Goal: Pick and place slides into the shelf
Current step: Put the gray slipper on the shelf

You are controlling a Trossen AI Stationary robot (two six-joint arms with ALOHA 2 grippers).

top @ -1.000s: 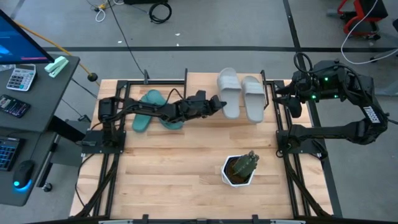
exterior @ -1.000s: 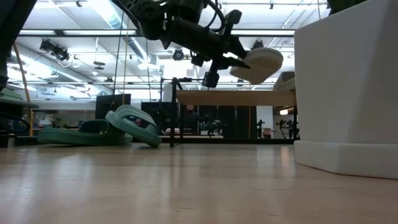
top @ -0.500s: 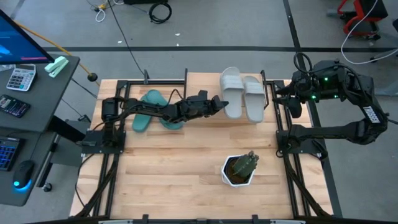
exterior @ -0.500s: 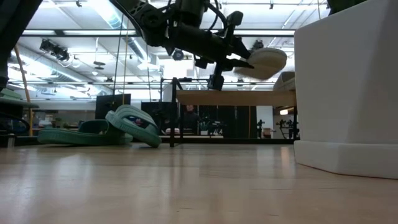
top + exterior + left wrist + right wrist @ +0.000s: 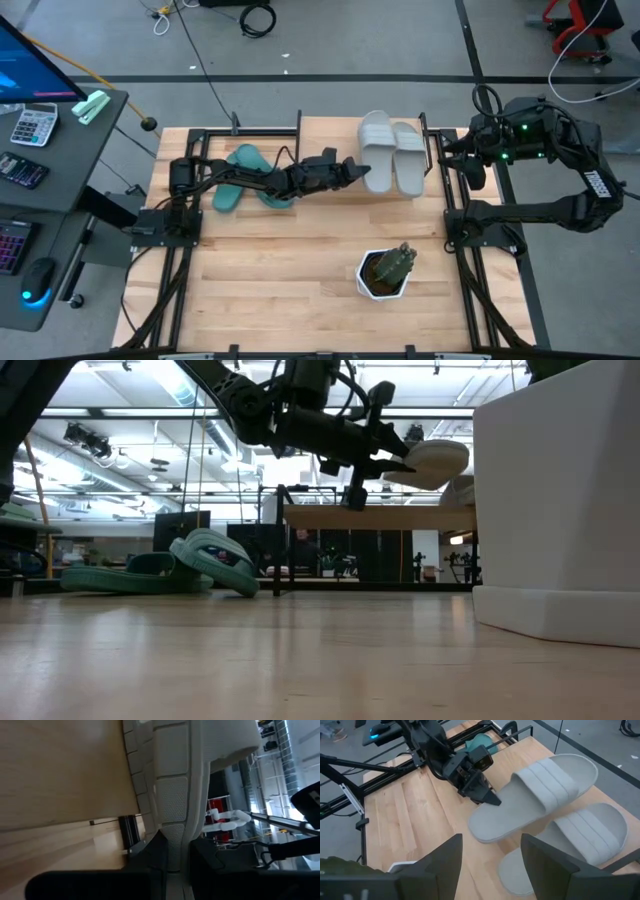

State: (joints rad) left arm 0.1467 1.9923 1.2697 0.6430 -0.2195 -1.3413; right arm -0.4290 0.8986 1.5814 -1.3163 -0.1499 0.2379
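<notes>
The left claw (image 5: 362,171) pinches the heel edge of a light grey slide (image 5: 376,148), ridged sole partly cut off in its wrist view, held above the shelf (image 5: 375,517) beside its twin (image 5: 409,157). The right claw (image 5: 490,852) waits open, fingertips in full view. Teal slides (image 5: 243,172) overlap on the slatted counter (image 5: 290,270).

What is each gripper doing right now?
Left gripper: shut on a grey slide, held above the shelf.
Right gripper: open, empty, waiting.
</notes>
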